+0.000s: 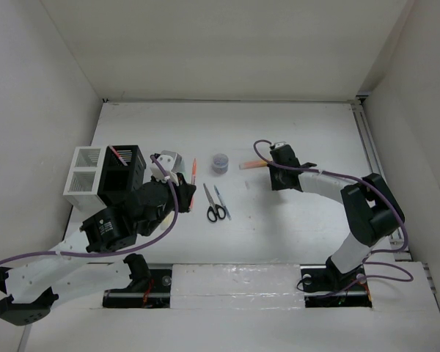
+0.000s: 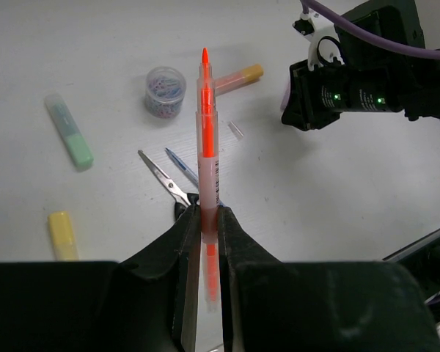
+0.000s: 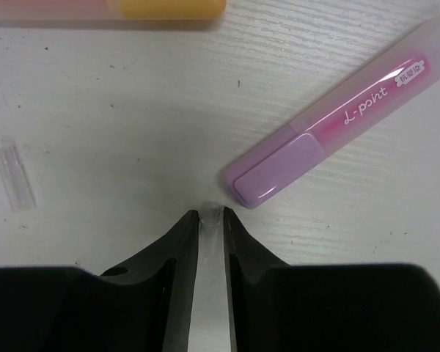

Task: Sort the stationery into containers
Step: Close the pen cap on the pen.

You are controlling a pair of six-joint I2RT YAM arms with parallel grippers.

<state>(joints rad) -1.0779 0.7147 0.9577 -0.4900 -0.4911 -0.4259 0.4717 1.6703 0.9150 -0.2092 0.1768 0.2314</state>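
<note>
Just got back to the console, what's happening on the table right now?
The left arm has its jaws shut on an orange pen, close to the black container, which has a reddish pen in it. The right arm is low over the table, its jaws nearly together beside a purple highlighter but not gripping it. Scissors, a blue pen and an orange highlighter lie loose.
</note>
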